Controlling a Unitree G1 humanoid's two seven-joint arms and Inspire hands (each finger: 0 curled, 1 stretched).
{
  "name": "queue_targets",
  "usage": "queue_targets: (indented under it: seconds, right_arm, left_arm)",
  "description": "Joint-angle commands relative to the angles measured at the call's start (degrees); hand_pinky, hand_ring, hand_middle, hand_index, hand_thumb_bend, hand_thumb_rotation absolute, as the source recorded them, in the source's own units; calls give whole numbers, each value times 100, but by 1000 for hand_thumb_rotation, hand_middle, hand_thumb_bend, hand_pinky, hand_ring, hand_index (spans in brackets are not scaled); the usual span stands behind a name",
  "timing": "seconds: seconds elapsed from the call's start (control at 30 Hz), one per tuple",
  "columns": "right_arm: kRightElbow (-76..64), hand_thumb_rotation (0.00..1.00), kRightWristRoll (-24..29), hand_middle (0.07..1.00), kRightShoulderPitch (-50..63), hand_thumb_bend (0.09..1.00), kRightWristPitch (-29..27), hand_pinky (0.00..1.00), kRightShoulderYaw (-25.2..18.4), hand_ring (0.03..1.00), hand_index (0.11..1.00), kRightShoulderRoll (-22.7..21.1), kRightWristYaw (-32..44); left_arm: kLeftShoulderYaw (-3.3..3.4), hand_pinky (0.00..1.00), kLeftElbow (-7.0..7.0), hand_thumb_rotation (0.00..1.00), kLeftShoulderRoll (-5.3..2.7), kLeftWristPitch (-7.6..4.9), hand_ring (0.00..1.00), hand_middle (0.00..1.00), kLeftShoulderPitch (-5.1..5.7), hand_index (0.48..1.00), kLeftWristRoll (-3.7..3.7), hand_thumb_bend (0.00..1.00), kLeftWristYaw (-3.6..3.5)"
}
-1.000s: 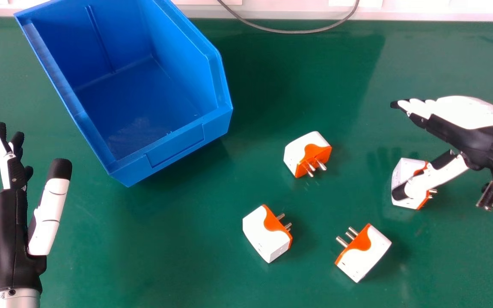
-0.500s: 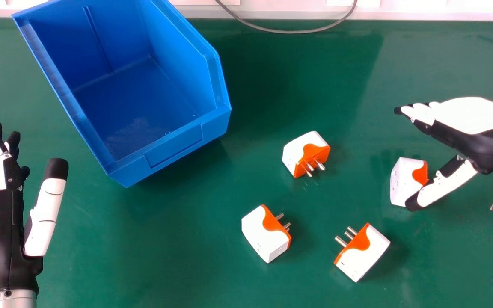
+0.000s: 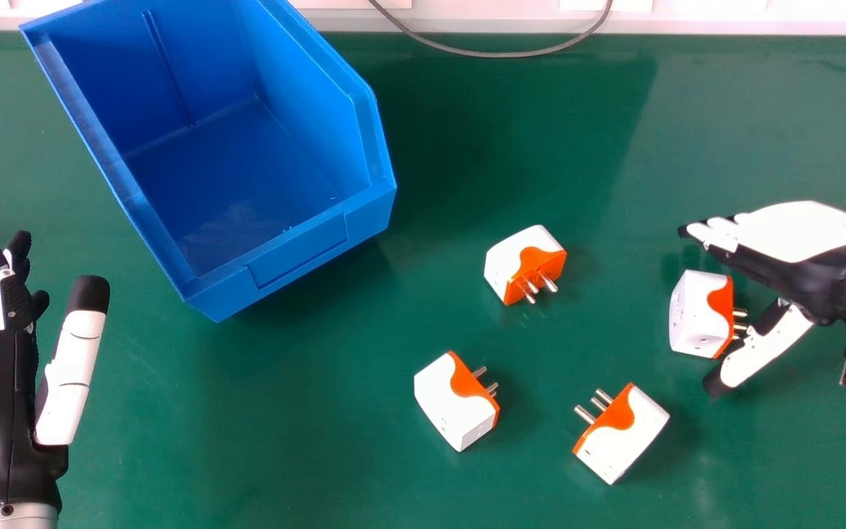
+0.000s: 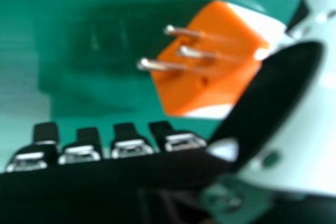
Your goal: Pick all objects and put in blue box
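My right hand (image 3: 797, 242) is at the right of the head view, open, its thumb pointing down beside the pin side of a white and orange plug adapter (image 3: 696, 314). In the right hand view that adapter (image 4: 210, 61) shows its orange face and pins between the fingertips and the thumb of my right hand (image 4: 283, 98). Three more adapters lie on the table: one in the middle (image 3: 515, 257), one nearer (image 3: 449, 404) and one at the lower right (image 3: 628, 433). The blue box (image 3: 298, 253) stands at the upper left, with no adapter inside. My left hand (image 3: 8, 397) is open at the left edge.
A grey cable (image 3: 496, 54) curves over the far edge of the green table (image 3: 283, 441). Pale panels (image 3: 724, 18) run along behind that edge.
My right hand has shifted slightly right and then toward the table's near side, uncovering the adapter's pins. The left hand has drifted a little left.
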Motion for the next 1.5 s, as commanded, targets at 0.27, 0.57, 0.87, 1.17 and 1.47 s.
queue_targets:
  seconds: [0.27,0.57,0.87,1.17,1.47]
  right_arm:
    - [132,534,14,1000,-253,838,-50,976,72,991,978,8,-259]
    - [137,521,16,992,-223,810,-61,936,149,958,954,31,-373]
    - [139,500,7,969,-214,757,-102,916,187,930,937,-2,-449]
    - [167,495,-76,957,-199,732,-112,907,266,921,928,11,-611]
    - [139,467,-130,935,-161,666,-91,862,301,870,903,8,-809]
  left_arm:
    - [54,945,-296,1000,30,95,1000,1000,95,1000,-71,752,-32]
    - [72,951,-372,1000,41,127,1000,1000,136,1000,-119,779,-90]
    - [89,951,-398,1000,52,136,1000,1000,150,1000,-133,793,-121]
    - [118,951,-311,1000,98,83,1000,1000,125,1000,-156,770,-141]
    - [154,951,-219,999,137,0,1000,1000,111,1000,-233,760,-195]
